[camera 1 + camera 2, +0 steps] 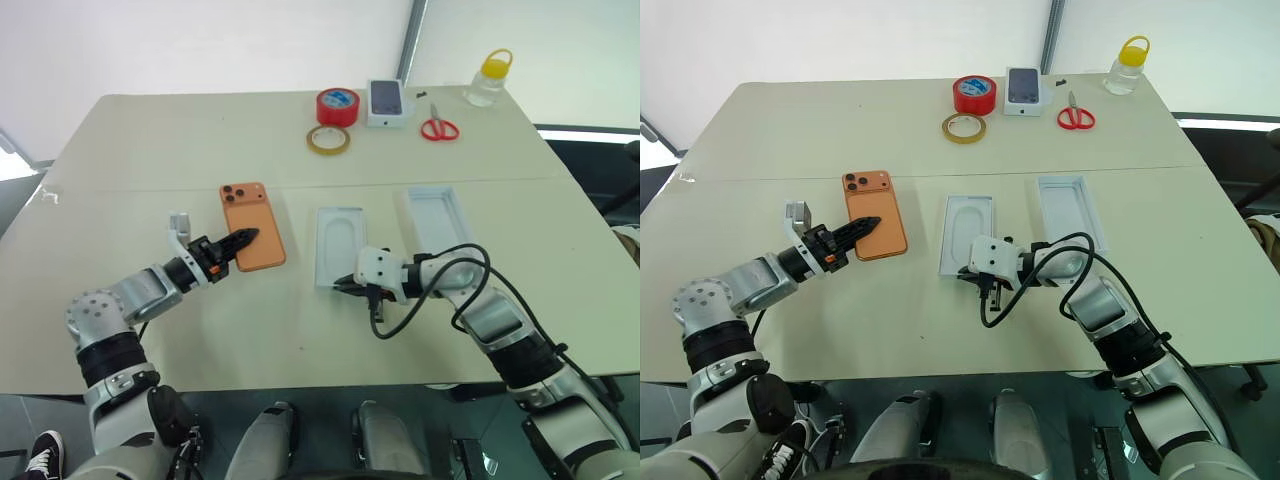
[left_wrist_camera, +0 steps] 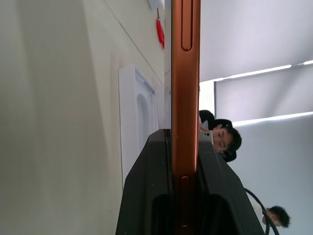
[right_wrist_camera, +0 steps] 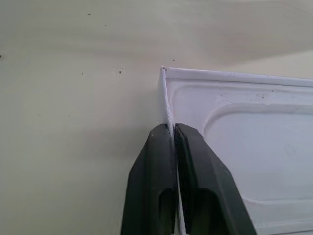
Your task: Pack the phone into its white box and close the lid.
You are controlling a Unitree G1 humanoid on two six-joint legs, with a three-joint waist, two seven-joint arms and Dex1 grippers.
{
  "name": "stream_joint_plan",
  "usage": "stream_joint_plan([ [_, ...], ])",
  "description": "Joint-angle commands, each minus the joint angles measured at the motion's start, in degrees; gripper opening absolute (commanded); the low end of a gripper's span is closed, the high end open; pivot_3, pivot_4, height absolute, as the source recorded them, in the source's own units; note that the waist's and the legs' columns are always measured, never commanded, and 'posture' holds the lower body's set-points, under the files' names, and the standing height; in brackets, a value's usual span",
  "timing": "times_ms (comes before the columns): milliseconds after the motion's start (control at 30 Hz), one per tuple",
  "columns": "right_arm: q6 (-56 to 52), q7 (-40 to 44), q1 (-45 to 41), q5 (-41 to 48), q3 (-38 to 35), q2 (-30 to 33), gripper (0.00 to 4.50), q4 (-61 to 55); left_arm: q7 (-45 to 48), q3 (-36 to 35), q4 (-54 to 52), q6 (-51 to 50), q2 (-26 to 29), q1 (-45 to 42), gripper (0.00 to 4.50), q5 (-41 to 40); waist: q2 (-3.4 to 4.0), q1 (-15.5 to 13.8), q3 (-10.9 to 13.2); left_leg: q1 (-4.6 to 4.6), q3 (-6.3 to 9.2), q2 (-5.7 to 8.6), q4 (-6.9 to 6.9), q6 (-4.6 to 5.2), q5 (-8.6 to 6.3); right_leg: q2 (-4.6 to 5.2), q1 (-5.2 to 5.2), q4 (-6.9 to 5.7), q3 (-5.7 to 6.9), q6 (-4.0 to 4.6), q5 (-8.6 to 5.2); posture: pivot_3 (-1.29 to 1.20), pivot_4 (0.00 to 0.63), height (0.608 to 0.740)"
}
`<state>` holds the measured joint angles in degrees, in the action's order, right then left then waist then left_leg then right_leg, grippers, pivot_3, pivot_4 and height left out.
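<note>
The orange phone (image 1: 252, 222) is held above the table, back up, left of centre, its lenses at the far corner. My left gripper (image 1: 243, 238) is shut on its left edge; in the left wrist view the phone's orange side (image 2: 186, 73) runs between the black fingers (image 2: 146, 186). The white box (image 1: 340, 211) lies at centre with a white insert (image 1: 340, 245) bearing an oval outline inside it. My right gripper (image 1: 346, 284) is shut on the thin wall (image 3: 165, 98) at the box's near left corner. The lid (image 1: 437, 218), an all-white tray, lies to the right of the box.
At the table's far side stand a red tape roll (image 1: 338, 105), a yellowish tape ring (image 1: 328, 139), a white box with a printed phone picture (image 1: 386, 101), red scissors (image 1: 438, 128) and a clear bottle with a yellow cap (image 1: 489, 78). A person's head (image 2: 221, 139) shows beyond the phone.
</note>
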<state>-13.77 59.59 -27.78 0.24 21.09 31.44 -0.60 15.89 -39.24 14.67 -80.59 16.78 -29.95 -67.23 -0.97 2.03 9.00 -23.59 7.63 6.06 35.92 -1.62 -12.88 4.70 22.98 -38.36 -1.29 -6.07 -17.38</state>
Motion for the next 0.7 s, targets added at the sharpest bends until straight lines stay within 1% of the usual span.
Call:
stream_joint_plan([
  [33, -1.18, 0.84, 0.47, 0.99, 0.48, -0.60, 0.05, -3.44, 1.24, -0.38, -1.80, 1.36, 0.83, -0.76, 0.00, -2.96, 0.00, 0.01, 0.00, 0.00, 0.00, 0.00, 0.00, 0.00, 0.00, 0.00, 0.00, 0.00, 0.00, 0.00, 0.00, 0.00, 0.150, 0.740],
  [167, -7.16, -0.84, 0.70, 1.69, 1.87, -3.89, 0.05, -8.45, 0.21, -0.31, -1.36, 2.22, 0.21, -1.63, 0.00, -3.99, 0.00, 0.20, 0.00, 0.00, 0.00, -0.01, -0.01, 0.00, 0.00, -0.01, 0.01, 0.00, -0.01, 0.00, 0.00, 0.00, 0.150, 0.740],
  [300, -7.59, -2.57, 2.36, -1.10, 6.17, -5.97, 0.05, -11.20, -0.73, 0.45, -1.34, 3.26, -1.69, -2.03, 0.00, -4.72, 0.00, -0.12, 0.00, 0.00, 0.01, -0.01, 0.01, 0.00, 0.00, 0.00, 0.01, 0.00, 0.00, 0.00, 0.00, 0.00, 0.150, 0.740],
  [467, -8.41, -4.39, 1.89, -2.74, 7.15, -6.43, 0.05, -11.69, -1.30, 2.58, -3.80, 3.97, -3.39, -0.72, 0.00, -5.09, 0.00, -0.99, 0.00, 0.00, -0.01, 0.02, 0.04, -0.01, 0.00, 0.01, 0.00, 0.02, -0.01, 0.00, 0.00, 0.00, 0.150, 0.740],
  [567, -9.37, -3.49, 1.19, -0.63, 5.88, -6.79, 0.90, -10.82, -0.99, 3.90, -4.73, 3.44, -3.76, 0.24, 0.00, -5.60, 0.00, -1.07, 0.00, 0.00, -0.01, 0.02, 0.05, -0.01, 0.00, 0.01, 0.00, 0.03, -0.01, 0.00, 0.00, 0.00, 0.150, 0.740],
  [600, -9.52, -3.96, 1.03, -0.61, 5.46, -6.83, 1.48, -10.68, -1.04, 4.32, -5.10, 3.30, -3.73, 0.49, 0.00, -5.76, 0.00, -1.08, 0.00, 0.00, 0.00, 0.02, 0.04, -0.01, 0.00, 0.01, -0.01, 0.04, -0.01, 0.00, 0.00, 0.00, 0.150, 0.740],
  [633, -9.49, -4.45, 0.94, -0.80, 5.23, -6.82, 1.87, -10.64, -1.16, 4.63, -5.37, 3.32, -3.66, 0.67, 0.00, -5.98, 0.00, -1.09, 0.00, 0.00, 0.00, 0.02, 0.04, 0.00, 0.00, 0.01, -0.01, 0.04, -0.01, 0.00, 0.00, 0.00, 0.150, 0.740],
  [700, -10.23, -3.19, 1.02, 1.23, 3.38, -5.68, 2.92, -12.00, -1.41, 5.18, -5.41, 3.02, -3.49, 0.92, 0.00, -6.66, 0.00, -1.10, 0.00, 0.00, 0.00, 0.01, 0.04, 0.00, 0.00, 0.01, -0.01, 0.04, -0.01, 0.00, 0.00, 0.00, 0.150, 0.740],
])
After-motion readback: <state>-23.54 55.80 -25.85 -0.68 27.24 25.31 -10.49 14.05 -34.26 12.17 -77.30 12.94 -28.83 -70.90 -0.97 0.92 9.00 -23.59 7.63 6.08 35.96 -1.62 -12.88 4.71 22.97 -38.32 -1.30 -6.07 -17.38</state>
